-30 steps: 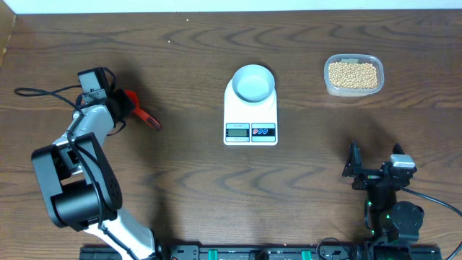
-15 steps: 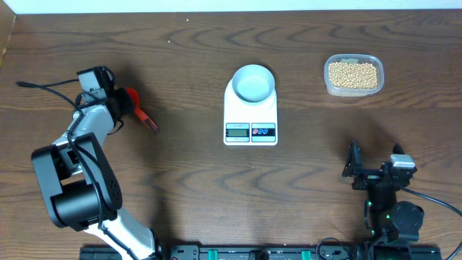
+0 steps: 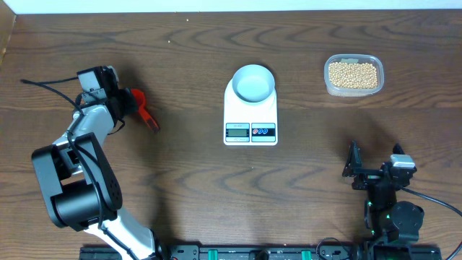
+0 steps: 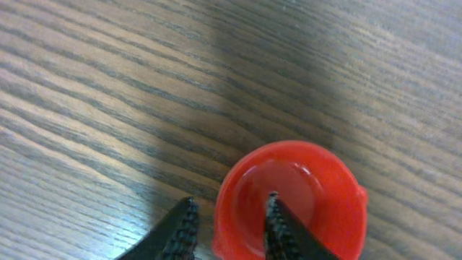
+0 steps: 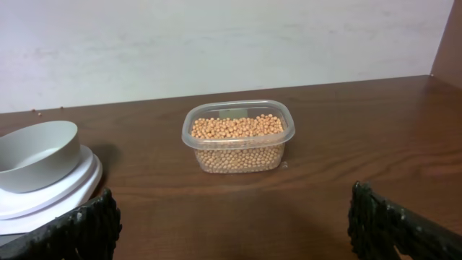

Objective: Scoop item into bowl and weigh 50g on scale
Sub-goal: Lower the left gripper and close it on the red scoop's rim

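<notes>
Near the left edge of the counter (image 3: pixel 188 180), toward its far side, the left claw (image 4: pixel 229 208) stands over a red scoop (image 4: pixel 303 195). This is where the change is. A moment ago this claw was fully closed; now its jaws have parted a little. In the wrist view one finger is inside the cup of the scoop and the other is outside, so they stand on both sides of the wall. A thin dark gap seems to show beside the outer finger, so I judge it is not pinching the scoop at this moment. From above, the scoop has shifted only slightly in the last second, and its handle points toward the near right.

For the task, I think this means the hold on the scoop is being let go or taken again. No scooping has started.

The bowl (image 3: pixel 253 81) sits on the far part of the scale (image 3: pixel 238 108), in the middle of the counter toward the far edge, and it looks empty, as before. The beans (image 3: pixel 353 74) all lie in the clear tub (image 3: pixel 326 81) near the far right corner, well apart from the scoop. The right claw (image 5: pixel 234 224) waits near the near edge, wide open and holding nothing.
</notes>
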`<state>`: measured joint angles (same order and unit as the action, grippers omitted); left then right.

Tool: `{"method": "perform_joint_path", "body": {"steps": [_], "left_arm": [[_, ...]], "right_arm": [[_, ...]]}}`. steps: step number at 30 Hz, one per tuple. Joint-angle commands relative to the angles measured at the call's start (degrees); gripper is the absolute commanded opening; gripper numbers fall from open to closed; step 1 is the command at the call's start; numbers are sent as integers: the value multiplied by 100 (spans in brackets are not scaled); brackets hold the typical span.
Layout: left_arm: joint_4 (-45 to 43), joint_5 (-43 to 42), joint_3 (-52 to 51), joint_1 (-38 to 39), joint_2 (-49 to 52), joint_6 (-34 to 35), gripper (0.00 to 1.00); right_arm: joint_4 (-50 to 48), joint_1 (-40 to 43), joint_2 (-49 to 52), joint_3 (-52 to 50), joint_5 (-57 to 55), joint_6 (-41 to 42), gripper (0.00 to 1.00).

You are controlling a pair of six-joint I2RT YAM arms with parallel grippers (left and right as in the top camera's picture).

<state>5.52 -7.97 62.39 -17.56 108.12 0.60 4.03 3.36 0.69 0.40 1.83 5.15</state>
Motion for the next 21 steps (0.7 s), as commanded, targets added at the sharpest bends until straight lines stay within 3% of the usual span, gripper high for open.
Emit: {"method": "perform_joint_path", "body": {"steps": [1,13,21], "left_arm": [[-7,-59,96,-11,39,76,40],[-328,-59,96,-11,37,118,49],[-518,-59,96,-11,289,118,46]], "right_arm": [[26,-46,-31,-9,-20,-55,99],[26,-46,-31,-9,-20,-55,99],[26,-46,-31,-9,-20,-55,99]]}}
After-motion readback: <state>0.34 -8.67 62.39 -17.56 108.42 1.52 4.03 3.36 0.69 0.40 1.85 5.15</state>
